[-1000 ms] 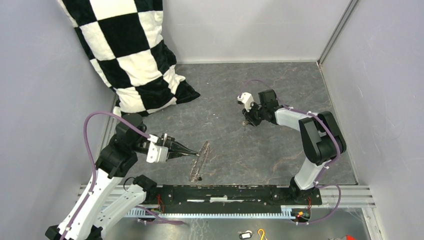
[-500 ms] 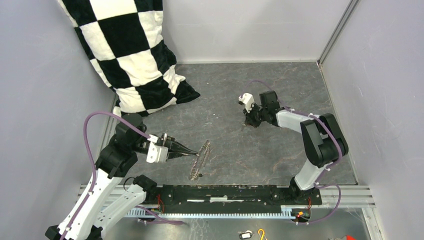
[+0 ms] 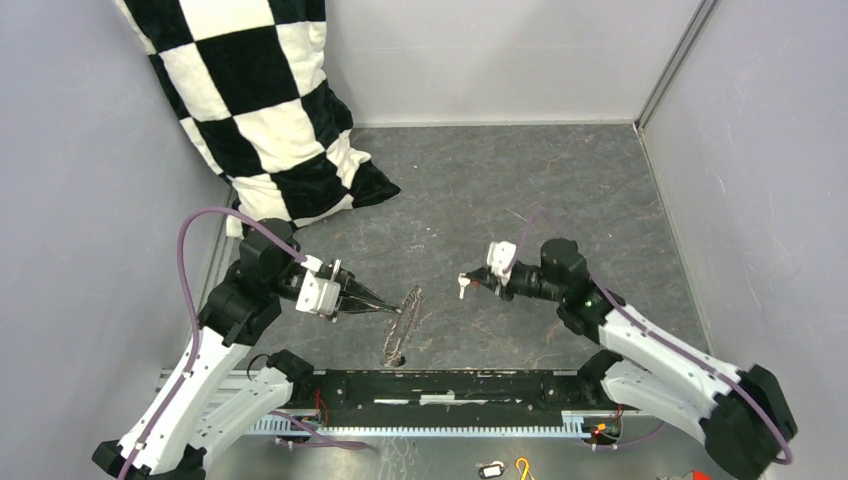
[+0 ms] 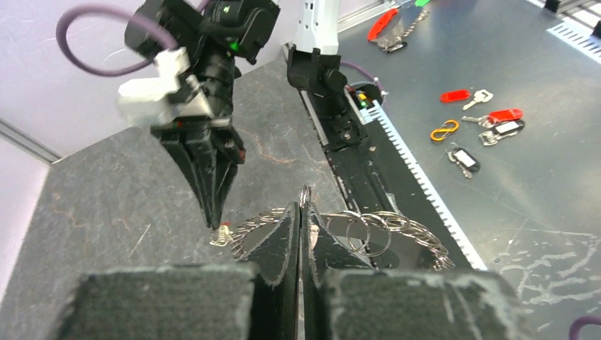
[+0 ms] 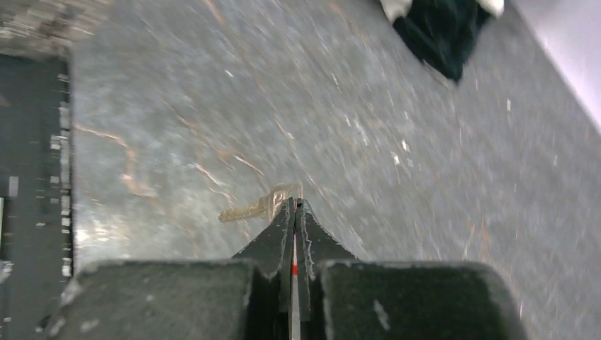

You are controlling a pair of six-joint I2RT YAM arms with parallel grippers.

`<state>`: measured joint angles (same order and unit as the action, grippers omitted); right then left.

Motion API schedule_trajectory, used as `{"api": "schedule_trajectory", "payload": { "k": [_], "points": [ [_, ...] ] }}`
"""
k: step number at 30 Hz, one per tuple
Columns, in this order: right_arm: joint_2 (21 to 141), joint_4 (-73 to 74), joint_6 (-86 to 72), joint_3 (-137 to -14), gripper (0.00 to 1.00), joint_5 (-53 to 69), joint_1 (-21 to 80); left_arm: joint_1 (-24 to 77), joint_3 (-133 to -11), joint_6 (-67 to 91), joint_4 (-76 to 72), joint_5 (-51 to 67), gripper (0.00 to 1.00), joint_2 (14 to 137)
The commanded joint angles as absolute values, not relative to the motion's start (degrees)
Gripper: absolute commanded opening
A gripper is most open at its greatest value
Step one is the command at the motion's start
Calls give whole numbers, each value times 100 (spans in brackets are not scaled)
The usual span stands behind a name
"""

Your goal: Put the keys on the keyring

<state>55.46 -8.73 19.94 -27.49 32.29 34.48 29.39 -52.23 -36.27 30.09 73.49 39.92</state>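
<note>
My left gripper (image 3: 384,308) is shut on the rim of the keyring (image 3: 396,340), a thin grey hoop fringed with small rings that is held tilted above the dark mat. In the left wrist view the fingers (image 4: 301,212) pinch the ring's (image 4: 397,221) top. My right gripper (image 3: 474,282) is shut on a small metal key (image 3: 462,286), held just right of the ring. In the right wrist view the key (image 5: 251,209) sticks out left of the shut gripper (image 5: 294,205), with red showing between the fingers. The left wrist view shows the right gripper (image 4: 215,221) and key (image 4: 221,236) beside the ring. A black-tagged key lies beyond the base rail.
A black-and-white checkered pillow (image 3: 270,110) leans at the back left. The black base rail (image 3: 450,385) runs along the front edge. Beyond it lie a yellow hook (image 4: 444,129), a dark tag (image 4: 464,157) and red tags (image 4: 453,95). Grey walls close in both sides.
My right arm has swung from the far middle of the mat toward the front, bringing the key close to the ring. My left gripper has shifted slightly, still holding the ring.
</note>
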Motion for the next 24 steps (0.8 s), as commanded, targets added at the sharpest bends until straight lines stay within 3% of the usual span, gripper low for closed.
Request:
{"api": "schedule_trajectory", "payload": {
  "k": [1,14,24],
  "points": [
    [4674,-982,2358,-2834,0,2916,4283,2962,-5513,-3113,2622,7831,2,4080],
    [4654,429,3689,-4779,0,2209,6516,2968,-5739,-2866,2620,8113,2,4331],
    [4874,861,4105,-5425,0,2448,6952,2962,-5895,-2719,2627,8169,2,4423]
  ]
}}
